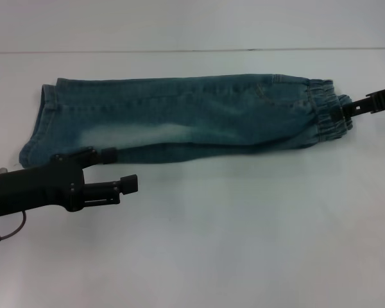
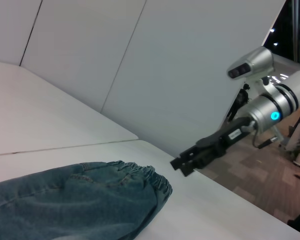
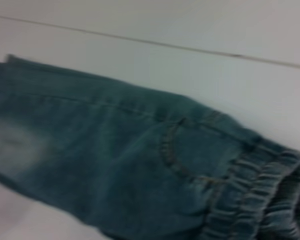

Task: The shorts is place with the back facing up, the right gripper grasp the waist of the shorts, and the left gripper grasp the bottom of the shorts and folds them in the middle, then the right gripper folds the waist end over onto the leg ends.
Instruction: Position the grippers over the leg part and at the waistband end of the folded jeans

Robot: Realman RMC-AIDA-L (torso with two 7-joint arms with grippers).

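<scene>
Table: the white table [image 1: 244, 244] carried the garment across its far half.
Shorts: the blue-green washed denim shorts [image 1: 179, 122] lay already folded lengthwise into 1 narrow strip.
Waist: the gathered elastic waist [image 1: 324, 109] lay at the right end, not yet folded over the leg hems [image 1: 42, 122].
Left gripper: the black left gripper [image 1: 119, 170] hung released, holding nothing, just beside the strip's near edge.
Right gripper: the black right gripper [image 1: 346, 108] sat at the waist; open, holding nothing.

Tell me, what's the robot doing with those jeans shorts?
It is folding them. The shorts lie on the white table, already folded in half lengthwise into a long strip. The right gripper is at the waist of the shorts, at the strip's right end. The left gripper is open, beside the bottom of the shorts, not holding them.
</scene>
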